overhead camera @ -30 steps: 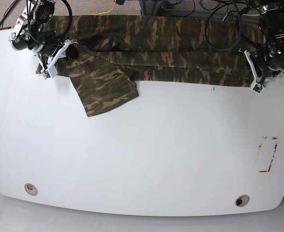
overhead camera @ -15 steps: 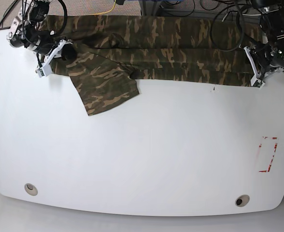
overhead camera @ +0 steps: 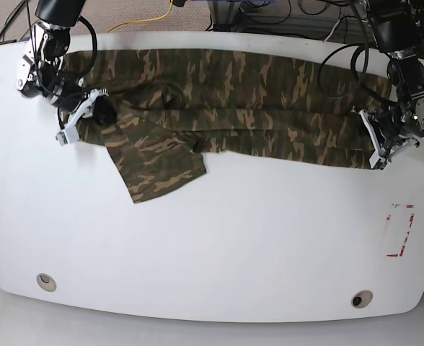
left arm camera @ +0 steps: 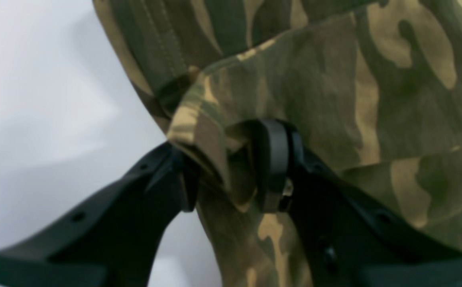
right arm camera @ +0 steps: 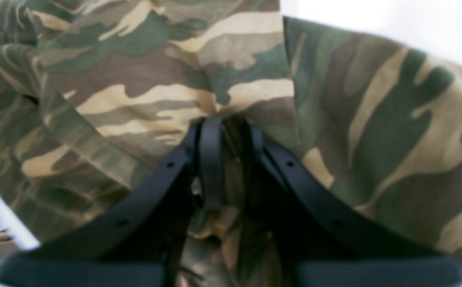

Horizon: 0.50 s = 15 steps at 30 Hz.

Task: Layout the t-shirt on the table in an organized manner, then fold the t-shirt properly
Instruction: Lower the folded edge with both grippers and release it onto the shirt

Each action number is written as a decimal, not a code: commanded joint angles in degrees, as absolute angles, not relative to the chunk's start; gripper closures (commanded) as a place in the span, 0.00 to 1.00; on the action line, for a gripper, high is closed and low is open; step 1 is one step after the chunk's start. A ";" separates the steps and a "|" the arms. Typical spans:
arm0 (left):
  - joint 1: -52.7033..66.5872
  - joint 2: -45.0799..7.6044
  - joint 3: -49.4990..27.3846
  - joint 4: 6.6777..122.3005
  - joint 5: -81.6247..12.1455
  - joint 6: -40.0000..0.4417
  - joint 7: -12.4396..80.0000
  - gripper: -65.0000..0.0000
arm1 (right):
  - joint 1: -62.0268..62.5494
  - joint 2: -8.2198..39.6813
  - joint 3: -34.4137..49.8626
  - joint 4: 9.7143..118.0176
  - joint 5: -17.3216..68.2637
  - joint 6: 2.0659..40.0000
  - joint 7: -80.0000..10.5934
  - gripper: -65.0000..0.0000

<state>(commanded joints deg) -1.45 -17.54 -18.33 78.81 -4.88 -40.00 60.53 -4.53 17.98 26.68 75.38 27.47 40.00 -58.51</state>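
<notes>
Both end effectors apparently pinching t-shirt (overhead camera: 255, 108)

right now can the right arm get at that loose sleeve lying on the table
Probably not as things stand. The sleeve lies open with nothing on it, not far from the right claw, but that claw is shut on the shirt, so it would have to let go first.

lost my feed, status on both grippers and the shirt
Left gripper and right gripper both shut on t-shirt. Shirt stretched wide along table far edge, one sleeve flopped forward. Nothing in the way.
</notes>
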 joint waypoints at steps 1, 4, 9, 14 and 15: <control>-1.54 -17.54 -18.33 78.81 -4.88 -40.00 60.53 0.68 | -4.00 18.07 26.68 75.38 26.95 40.00 -58.24 0.84; -1.89 -17.63 -18.42 78.81 -4.88 -40.00 60.44 0.68 | -2.51 18.15 26.68 75.56 25.19 40.00 -58.15 0.84; -1.89 -18.68 -18.68 78.81 -4.97 -40.00 60.44 0.68 | -0.84 18.15 26.86 75.65 23.25 40.00 -58.15 0.84; -1.80 -18.59 -18.77 79.16 -5.14 -40.00 60.44 0.68 | 0.13 18.07 26.95 77.05 23.60 40.00 -58.24 0.84; -1.80 -18.59 -18.77 79.34 -5.23 -40.00 60.44 0.68 | 0.13 17.89 26.95 77.93 23.60 40.00 -58.33 0.84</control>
<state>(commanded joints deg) -1.80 -18.59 -18.77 79.34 -5.23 -40.00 60.44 0.13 17.89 26.95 77.93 23.60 40.00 -58.33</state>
